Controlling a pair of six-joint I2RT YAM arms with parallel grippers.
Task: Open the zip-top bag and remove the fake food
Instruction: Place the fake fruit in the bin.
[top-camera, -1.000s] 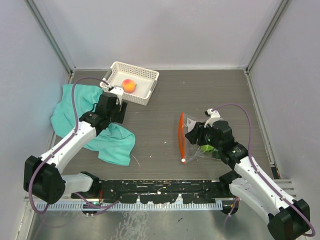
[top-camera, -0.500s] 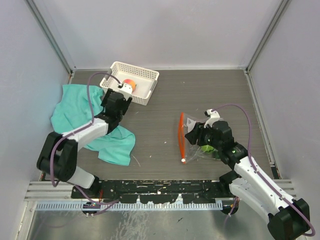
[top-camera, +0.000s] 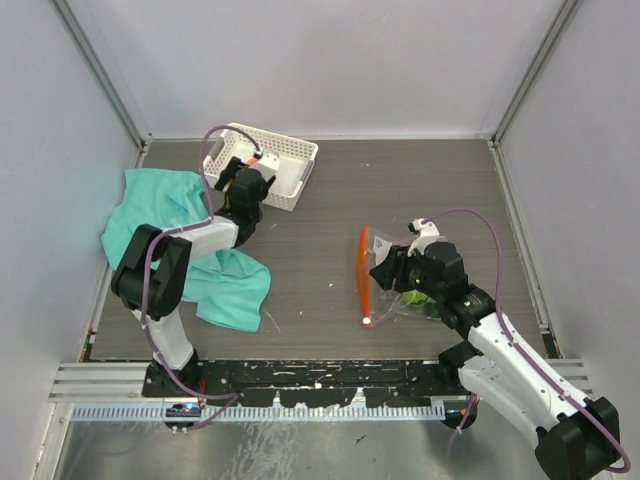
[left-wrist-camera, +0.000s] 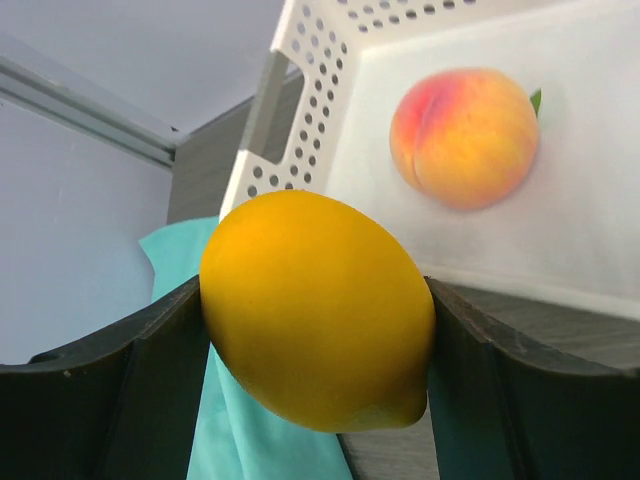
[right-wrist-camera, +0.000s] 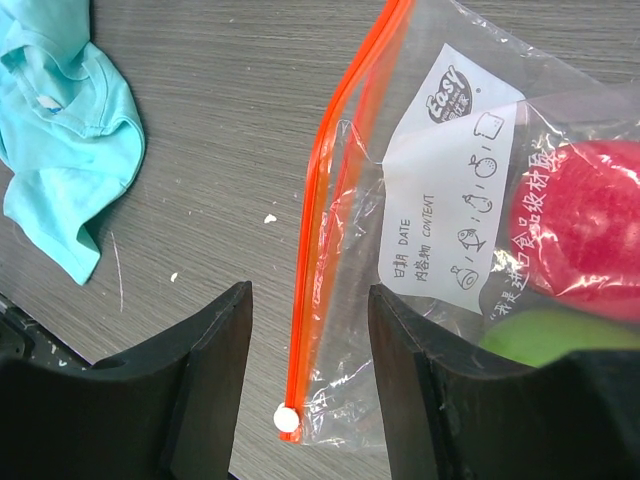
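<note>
High rear overview, close wrist views, cloth (top-camera: 140, 200) shared

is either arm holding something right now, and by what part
The left tool holds the yellow lemon, pinched across its middle. The right tool is open above the orange zipper edge of the zip-top bag, gripping nothing.

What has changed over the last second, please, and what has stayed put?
The left gripper, shut on the lemon, moved forward to the near wall of the white basket, where the peach lies. The right gripper stayed open over the zip-top bag, which did not move.
</note>
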